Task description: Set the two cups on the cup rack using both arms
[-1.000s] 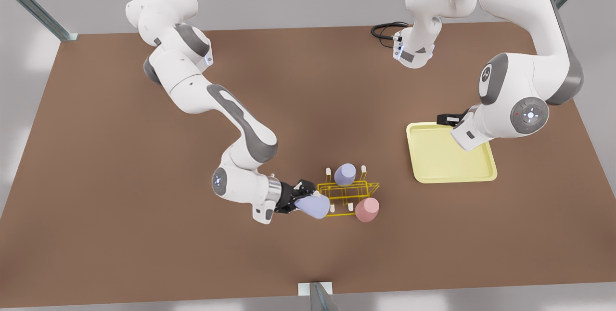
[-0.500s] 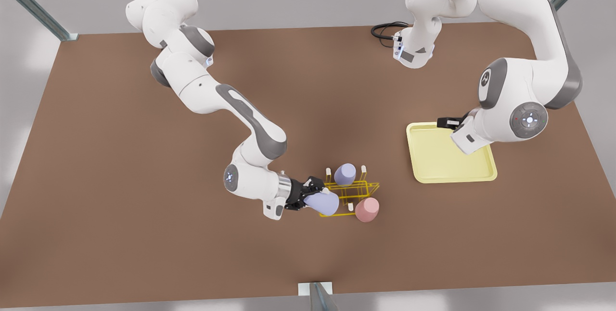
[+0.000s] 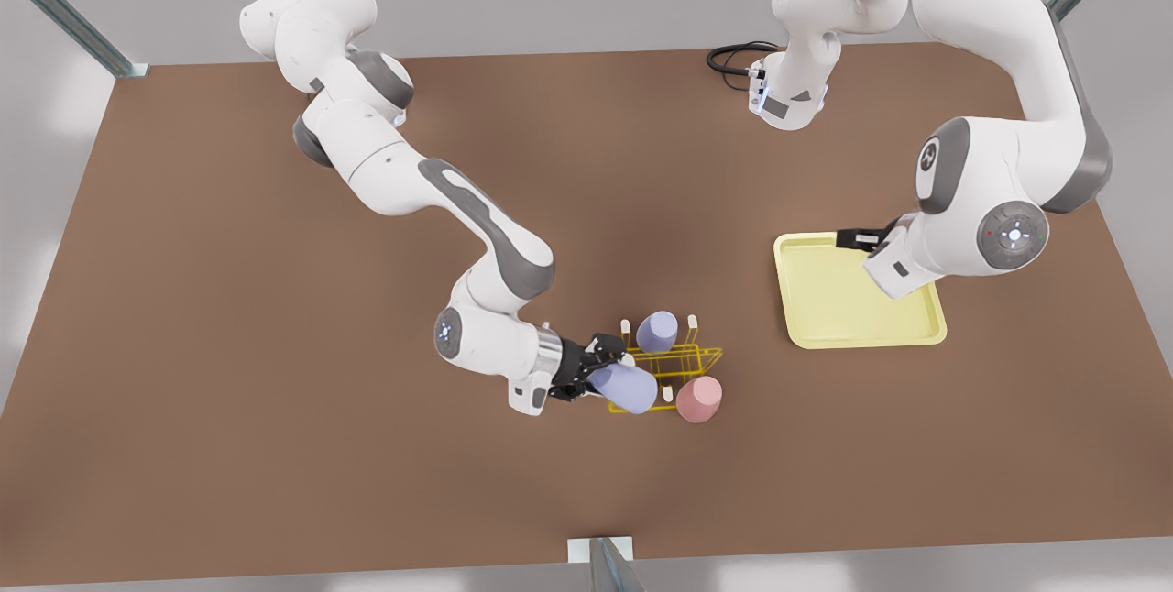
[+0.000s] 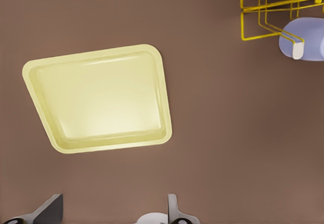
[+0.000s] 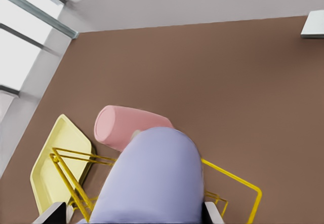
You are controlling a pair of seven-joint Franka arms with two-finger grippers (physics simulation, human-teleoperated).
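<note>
The yellow wire cup rack [image 3: 683, 361] stands near the table's front middle. One lavender cup [image 3: 657, 332] sits upturned on a far peg, and a pink cup [image 3: 699, 399] on the near peg towards the front view's right. My right gripper [image 3: 600, 374] is shut on a second lavender cup [image 3: 626, 388], held tilted at the rack's near corner on the front view's left. From the right wrist this held cup [image 5: 152, 178] hides most of the rack [image 5: 233, 181], with the pink cup [image 5: 126, 127] beyond. My left gripper [image 3: 857, 237] hangs open over the tray, nothing between its fingers [image 4: 172, 209].
A flat pale-yellow tray [image 3: 857, 299] lies on the front view's right, seen from above in the left wrist view [image 4: 101, 143]. A black cable [image 3: 733, 60] coils at the table's back edge. Bare brown table surrounds the rack.
My right gripper has carried the held lavender cup towards the front view's right, onto the rack's near corner. The left arm over the tray has shifted slightly.
</note>
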